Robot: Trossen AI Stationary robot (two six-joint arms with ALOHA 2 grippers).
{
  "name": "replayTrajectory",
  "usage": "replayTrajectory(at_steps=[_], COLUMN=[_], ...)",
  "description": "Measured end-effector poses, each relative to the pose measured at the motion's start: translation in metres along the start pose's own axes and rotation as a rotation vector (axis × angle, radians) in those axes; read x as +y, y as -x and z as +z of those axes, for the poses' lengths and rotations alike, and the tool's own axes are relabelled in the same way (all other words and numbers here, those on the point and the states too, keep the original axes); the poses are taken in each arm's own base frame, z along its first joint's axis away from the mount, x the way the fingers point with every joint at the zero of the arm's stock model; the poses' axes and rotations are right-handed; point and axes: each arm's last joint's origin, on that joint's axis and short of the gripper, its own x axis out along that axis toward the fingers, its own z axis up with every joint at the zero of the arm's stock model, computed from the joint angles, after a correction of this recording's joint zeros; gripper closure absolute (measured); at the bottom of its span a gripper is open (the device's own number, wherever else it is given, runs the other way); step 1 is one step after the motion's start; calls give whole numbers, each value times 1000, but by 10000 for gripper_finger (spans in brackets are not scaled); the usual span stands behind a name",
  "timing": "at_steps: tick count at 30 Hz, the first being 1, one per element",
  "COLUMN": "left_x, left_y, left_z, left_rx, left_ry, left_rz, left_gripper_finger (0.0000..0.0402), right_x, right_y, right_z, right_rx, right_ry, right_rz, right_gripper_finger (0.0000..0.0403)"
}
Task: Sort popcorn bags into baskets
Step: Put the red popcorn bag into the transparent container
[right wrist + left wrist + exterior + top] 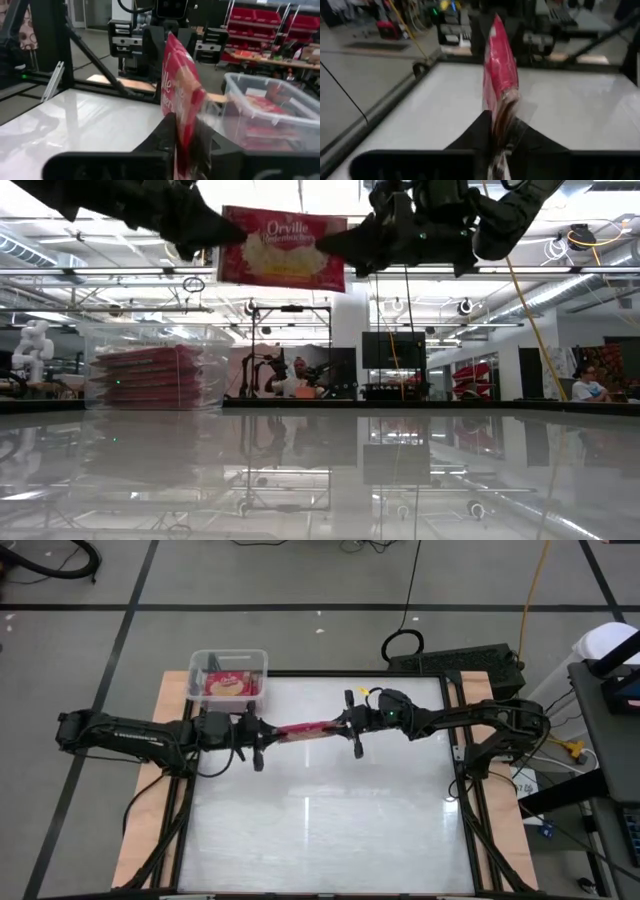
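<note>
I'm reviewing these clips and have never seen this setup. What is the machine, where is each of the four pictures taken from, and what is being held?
This is a robot with two dark arms working at a glossy white table. One picture looks straight down from above, one looks level across the tabletop, and two come from cameras on the arms' wrists.

In the overhead picture the left end effector and the right end effector meet above the middle of the table. Between them hangs one red popcorn bag, gripped at both ends. Each wrist picture shows that arm's fingers closed on an edge of the bag.

At the table's far left corner stands a clear plastic basket, already holding a stack of red bags. Nothing else lies on the table. Beyond it is a workshop room.
</note>
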Motion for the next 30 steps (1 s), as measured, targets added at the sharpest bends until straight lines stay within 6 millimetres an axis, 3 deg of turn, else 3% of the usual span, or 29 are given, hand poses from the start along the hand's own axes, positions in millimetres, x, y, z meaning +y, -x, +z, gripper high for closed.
replayTrajectory(at_steps=[7,14,21,30], left_x=[2,10,9,6], left_y=[7,28,17,6], left_z=[10,4,-11,-24], left_rx=[-84,-1,21,-326], left_ry=[35,129,166,144], left_rz=[107,328,337,258], left_gripper_finger=[247,147,138,171], right_x=[-15,-33,-36,-28], right_y=[6,15,19,18], right_z=[3,8,24,39], right_rx=[-40,-109,-271,-401], right_ry=[3,-32,-20,-48], right_rz=[-97,-164,-209,-188], right_gripper_finger=[391,401,402,403])
